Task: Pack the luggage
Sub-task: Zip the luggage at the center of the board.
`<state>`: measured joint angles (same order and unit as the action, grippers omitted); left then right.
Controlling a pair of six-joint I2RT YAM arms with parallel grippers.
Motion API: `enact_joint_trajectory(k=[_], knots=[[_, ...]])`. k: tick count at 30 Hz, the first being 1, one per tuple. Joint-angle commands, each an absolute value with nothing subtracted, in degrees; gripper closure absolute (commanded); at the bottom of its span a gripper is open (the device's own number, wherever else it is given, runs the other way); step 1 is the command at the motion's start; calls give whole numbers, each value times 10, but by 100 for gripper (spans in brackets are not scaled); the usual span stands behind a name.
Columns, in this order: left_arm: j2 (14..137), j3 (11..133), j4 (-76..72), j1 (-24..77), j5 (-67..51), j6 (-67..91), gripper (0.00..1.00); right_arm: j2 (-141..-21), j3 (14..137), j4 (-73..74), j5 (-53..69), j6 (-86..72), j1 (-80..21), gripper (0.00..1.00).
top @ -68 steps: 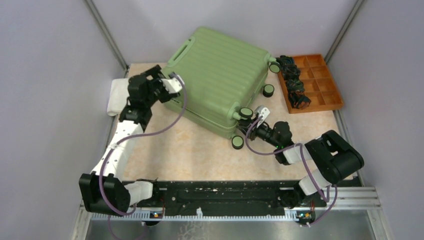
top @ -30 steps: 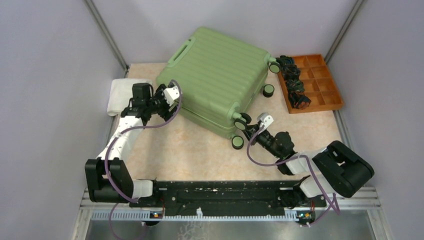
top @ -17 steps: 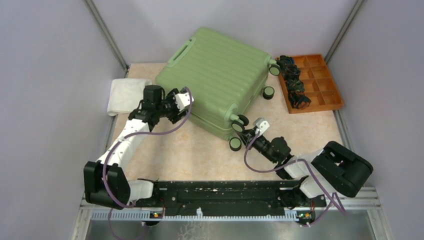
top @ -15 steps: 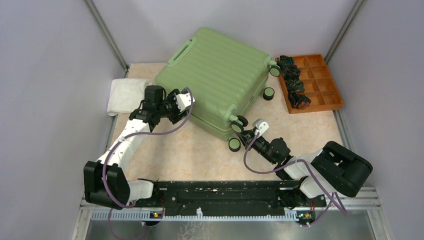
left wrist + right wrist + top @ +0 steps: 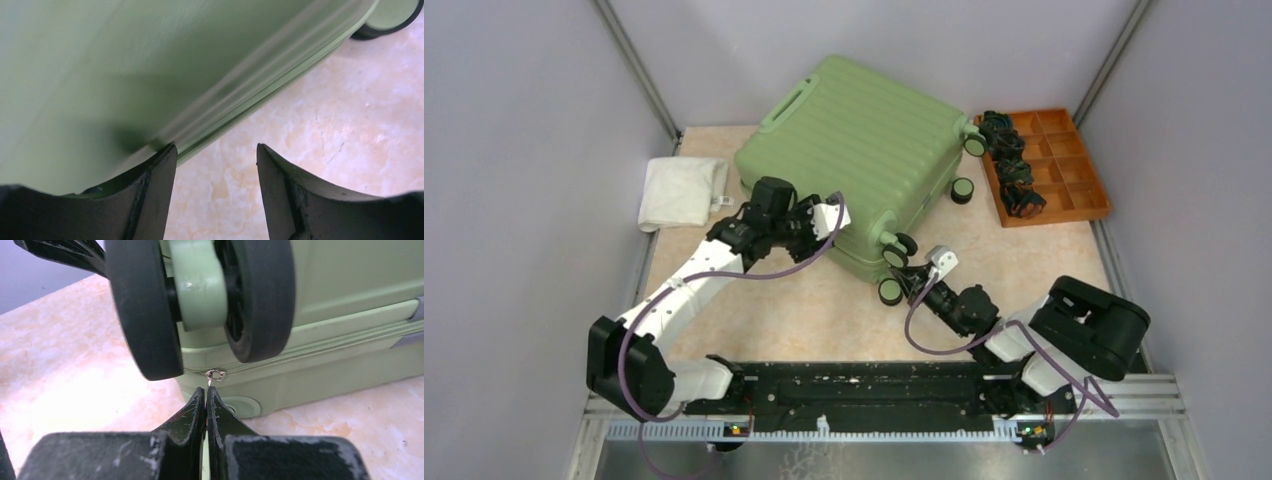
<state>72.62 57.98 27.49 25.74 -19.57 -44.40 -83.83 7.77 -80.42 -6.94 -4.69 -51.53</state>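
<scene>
The light-green ribbed luggage [image 5: 854, 150] lies closed and flat on the table, wheels toward the right. My left gripper [image 5: 824, 222] is open at its near-left side; in the left wrist view [image 5: 216, 152] its left finger touches the shell's lower edge [image 5: 150, 75], with bare table between the fingers. My right gripper [image 5: 917, 283] sits at the near corner, by a black-green wheel [image 5: 890, 291]. In the right wrist view [image 5: 206, 389] it is shut on the thin metal zipper pull [image 5: 215, 375] just under the double wheel [image 5: 200, 295].
An orange compartment tray [image 5: 1046, 165] with dark items stands at the back right. A folded white towel [image 5: 681, 192] lies at the left by the wall. Grey walls close in both sides.
My left gripper has moved right along the luggage's near side, from its left corner to the middle. My right gripper has crept left and nearer with the zipper pull; the luggage shifted slightly.
</scene>
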Motion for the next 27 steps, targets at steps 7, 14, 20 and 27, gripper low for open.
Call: enact_joint_trajectory(k=[7, 14, 20, 27], knots=[[754, 683, 172, 331, -110, -402, 33, -919, 97, -954, 2, -88, -588, 100], [777, 725, 168, 357, -97, -413, 33, -930, 132, -941, 2, -81, -606, 100], [786, 742, 185, 373, -105, -407, 33, -948, 157, -938, -12, -78, -615, 100], [742, 761, 217, 337, -71, -357, 16, -844, 116, -875, -168, -110, -618, 88]])
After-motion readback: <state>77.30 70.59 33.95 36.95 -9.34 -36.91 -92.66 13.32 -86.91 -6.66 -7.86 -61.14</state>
